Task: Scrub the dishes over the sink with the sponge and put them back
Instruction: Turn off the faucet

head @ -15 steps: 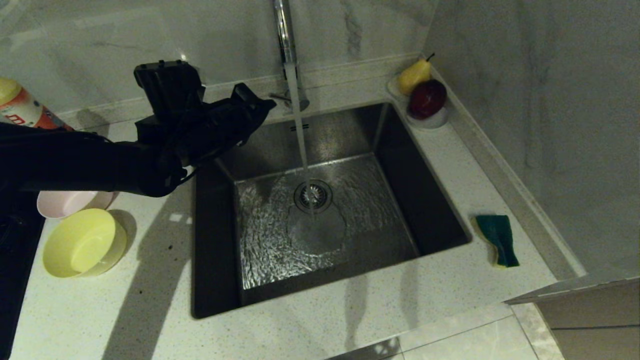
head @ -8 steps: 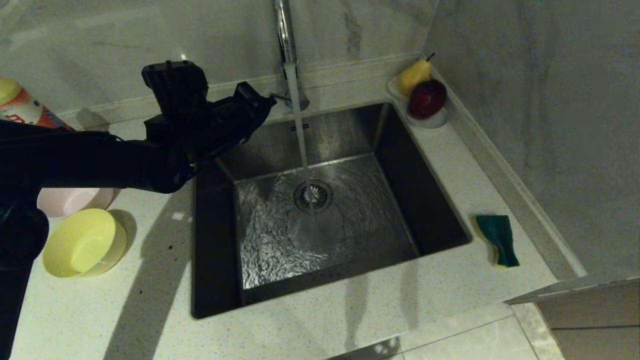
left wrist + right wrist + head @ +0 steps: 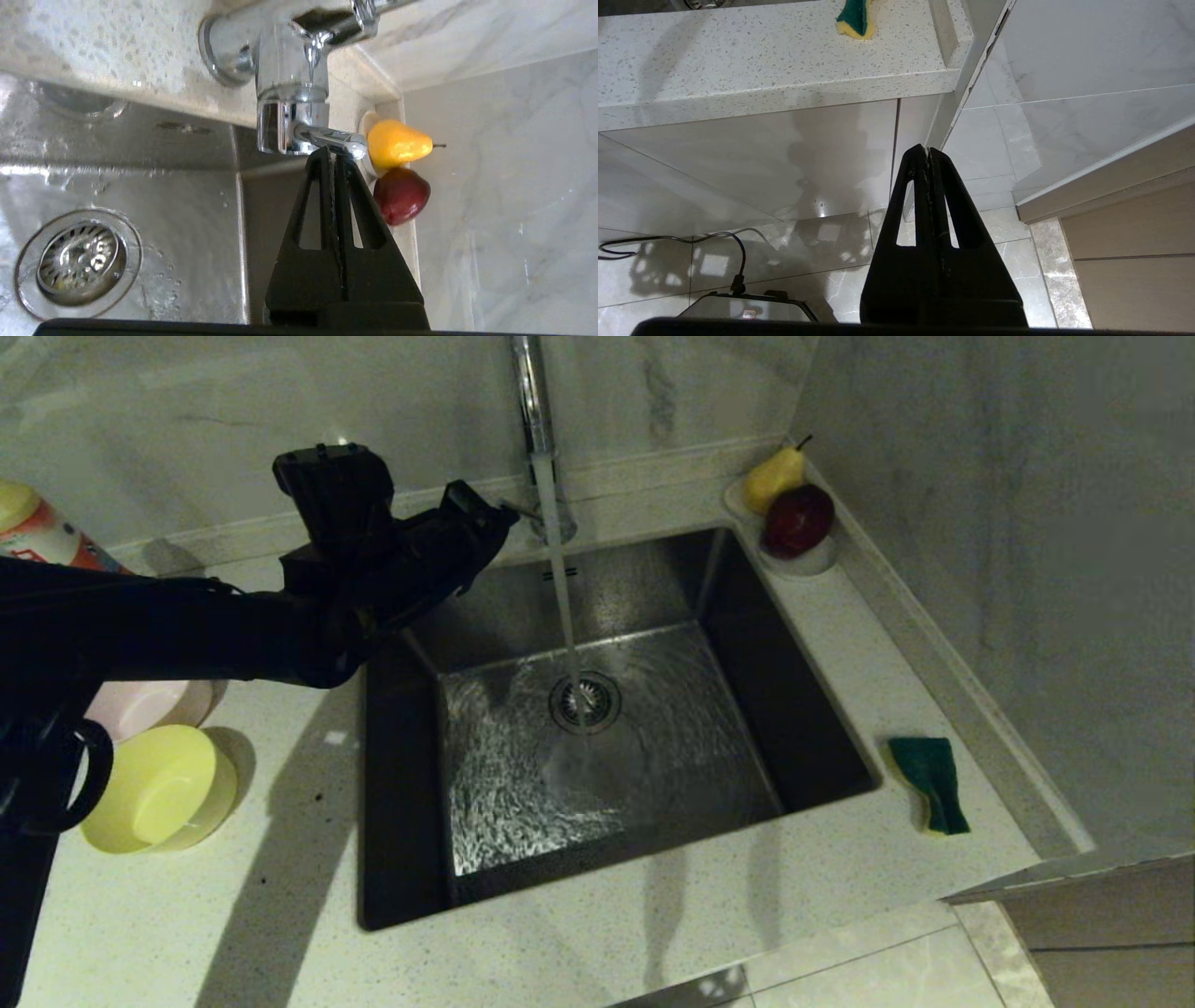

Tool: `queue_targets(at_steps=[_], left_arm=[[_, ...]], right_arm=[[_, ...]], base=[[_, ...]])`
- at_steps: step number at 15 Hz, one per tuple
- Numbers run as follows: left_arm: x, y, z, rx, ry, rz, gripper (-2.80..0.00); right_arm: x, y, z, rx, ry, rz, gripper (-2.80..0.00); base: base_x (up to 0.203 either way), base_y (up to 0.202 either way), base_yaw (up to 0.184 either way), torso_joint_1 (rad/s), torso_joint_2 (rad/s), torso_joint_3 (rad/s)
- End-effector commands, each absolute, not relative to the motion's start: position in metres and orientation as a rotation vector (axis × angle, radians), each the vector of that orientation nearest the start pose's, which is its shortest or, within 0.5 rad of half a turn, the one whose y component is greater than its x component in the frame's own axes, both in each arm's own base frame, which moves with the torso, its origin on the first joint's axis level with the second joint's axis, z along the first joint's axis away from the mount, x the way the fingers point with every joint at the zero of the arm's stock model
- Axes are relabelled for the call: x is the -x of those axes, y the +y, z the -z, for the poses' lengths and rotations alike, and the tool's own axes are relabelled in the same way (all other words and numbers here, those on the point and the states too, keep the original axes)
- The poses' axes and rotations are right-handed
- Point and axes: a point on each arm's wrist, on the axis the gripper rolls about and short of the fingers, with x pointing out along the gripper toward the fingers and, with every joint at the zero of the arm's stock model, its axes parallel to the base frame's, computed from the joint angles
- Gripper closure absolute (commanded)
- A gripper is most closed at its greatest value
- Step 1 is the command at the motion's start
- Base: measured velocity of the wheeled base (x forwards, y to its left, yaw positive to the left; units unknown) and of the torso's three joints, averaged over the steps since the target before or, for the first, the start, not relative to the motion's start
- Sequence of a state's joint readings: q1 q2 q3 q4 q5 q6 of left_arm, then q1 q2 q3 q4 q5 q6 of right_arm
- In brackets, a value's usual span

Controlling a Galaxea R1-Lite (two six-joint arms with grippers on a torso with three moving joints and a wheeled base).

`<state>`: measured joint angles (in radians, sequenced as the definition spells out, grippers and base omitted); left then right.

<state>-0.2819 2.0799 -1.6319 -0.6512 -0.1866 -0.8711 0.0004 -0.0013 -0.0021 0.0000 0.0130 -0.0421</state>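
At the faucet lever (image 3: pixel 334 139), the left gripper (image 3: pixel 332 156) sits pressed together, empty. That sponge (image 3: pixel 929 782) looks soft, light; pinch its long edges

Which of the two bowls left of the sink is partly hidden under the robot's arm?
The pale pink plastic bowl; the round yellow plastic bowl beside it lies almost fully in view.

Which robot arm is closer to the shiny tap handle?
Left. Its shut end effector is right at the chrome faucet's handle; the right end effector hangs out past the counter's front edge.
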Motion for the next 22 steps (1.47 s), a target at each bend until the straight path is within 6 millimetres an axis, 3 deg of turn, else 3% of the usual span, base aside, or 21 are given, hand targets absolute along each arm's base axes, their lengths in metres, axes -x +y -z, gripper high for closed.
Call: queue_targets(at_steps=[1,13,18,22], left_arm=[[-0.423,-0.127,-0.273,0.866,0.008,0.529,0.0],[-0.45,-0.134,-0.272,0.867,-0.046,0.547,0.0],[-0.446,-0.128,-0.278,0.875,-0.066,0.505,0.0],[-0.426,-0.108,-0.302,0.875,-0.119,0.479,0.0]], right_arm=[[0.023,0.0,-0.076,0.043,-0.003,-0.015,0.0],[0.023,0.0,-0.076,0.043,-0.005,-0.015,0.0],[0.023,0.0,-0.076,0.043,-0.003,-0.014,0.0],[0.023,0.0,-0.076,0.043,-0.004,-0.015,0.0]], base=[[0.0,0.0,0.0,0.0,0.0,0.0],[0.0,0.0,0.0,0.0,0.0,0.0],[0.0,0.0,0.0,0.0,0.0,0.0],[0.0,0.0,0.0,0.0,0.0,0.0]])
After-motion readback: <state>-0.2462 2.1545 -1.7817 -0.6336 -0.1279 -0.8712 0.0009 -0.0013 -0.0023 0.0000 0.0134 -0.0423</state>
